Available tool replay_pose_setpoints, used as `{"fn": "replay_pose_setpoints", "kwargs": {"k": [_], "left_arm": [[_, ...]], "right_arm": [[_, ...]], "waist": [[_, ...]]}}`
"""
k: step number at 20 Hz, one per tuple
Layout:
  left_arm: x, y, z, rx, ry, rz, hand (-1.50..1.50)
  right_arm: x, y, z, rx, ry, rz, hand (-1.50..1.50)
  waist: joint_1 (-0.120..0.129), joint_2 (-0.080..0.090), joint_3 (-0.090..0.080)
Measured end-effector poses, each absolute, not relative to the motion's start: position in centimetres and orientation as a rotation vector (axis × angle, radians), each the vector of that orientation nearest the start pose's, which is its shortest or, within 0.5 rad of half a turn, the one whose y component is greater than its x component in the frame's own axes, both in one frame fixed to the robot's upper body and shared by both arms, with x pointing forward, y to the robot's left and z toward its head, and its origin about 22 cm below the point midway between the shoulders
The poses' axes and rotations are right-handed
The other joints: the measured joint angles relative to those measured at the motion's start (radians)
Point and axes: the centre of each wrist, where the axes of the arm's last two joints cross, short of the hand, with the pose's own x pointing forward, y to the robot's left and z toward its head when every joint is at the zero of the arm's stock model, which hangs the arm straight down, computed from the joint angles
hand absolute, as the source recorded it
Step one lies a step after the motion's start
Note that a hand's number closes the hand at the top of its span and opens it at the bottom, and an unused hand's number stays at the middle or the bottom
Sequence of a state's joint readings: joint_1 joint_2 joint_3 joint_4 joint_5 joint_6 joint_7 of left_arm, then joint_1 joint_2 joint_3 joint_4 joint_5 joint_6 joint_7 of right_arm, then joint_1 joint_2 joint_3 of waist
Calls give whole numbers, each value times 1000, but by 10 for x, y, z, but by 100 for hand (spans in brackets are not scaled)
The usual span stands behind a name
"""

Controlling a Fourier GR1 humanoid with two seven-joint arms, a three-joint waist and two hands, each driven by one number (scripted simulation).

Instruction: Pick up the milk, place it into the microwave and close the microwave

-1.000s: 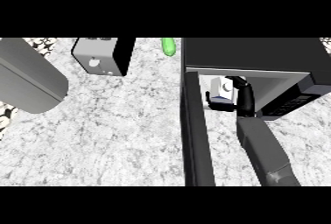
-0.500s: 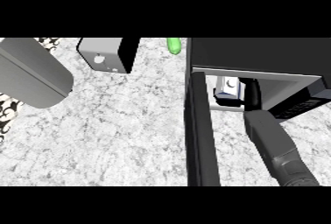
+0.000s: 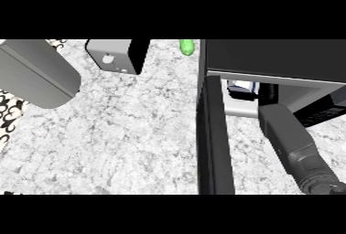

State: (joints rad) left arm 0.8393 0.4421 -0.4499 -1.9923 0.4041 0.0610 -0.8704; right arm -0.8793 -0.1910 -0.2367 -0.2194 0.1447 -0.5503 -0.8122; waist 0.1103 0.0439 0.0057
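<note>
The right hand [image 3: 265, 93] reaches into the black box-shaped microwave [image 3: 273, 57]; only a dark part of it shows past the grey forearm [image 3: 290, 141], and whether its fingers are curled or straight cannot be told. One small white milk carton [image 3: 241, 87] sits inside the cavity, just left of that hand, seemingly touching it. One microwave door [image 3: 215, 137] stands open, edge-on. On the speckled grey stone counter [image 3: 115, 137] lie one grey box-shaped appliance [image 3: 118, 55] and one small green object [image 3: 186, 46]. A large grey object [image 3: 34, 73] shows at the upper left.
</note>
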Motion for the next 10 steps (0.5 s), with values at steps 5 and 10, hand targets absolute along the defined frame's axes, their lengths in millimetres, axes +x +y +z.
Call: {"fn": "replay_pose_setpoints", "kwargs": {"k": [5,10], "left_arm": [[24,243,-2,-201,-1892,187,-150],[27,245,-6,-207,-1886,172,-150]], "right_arm": [[410,-242,-13,-732,-1926,149,150],[417,-243,-3,-872,-1923,134,150]], "waist": [[8,6,1],[17,10,0]]}}
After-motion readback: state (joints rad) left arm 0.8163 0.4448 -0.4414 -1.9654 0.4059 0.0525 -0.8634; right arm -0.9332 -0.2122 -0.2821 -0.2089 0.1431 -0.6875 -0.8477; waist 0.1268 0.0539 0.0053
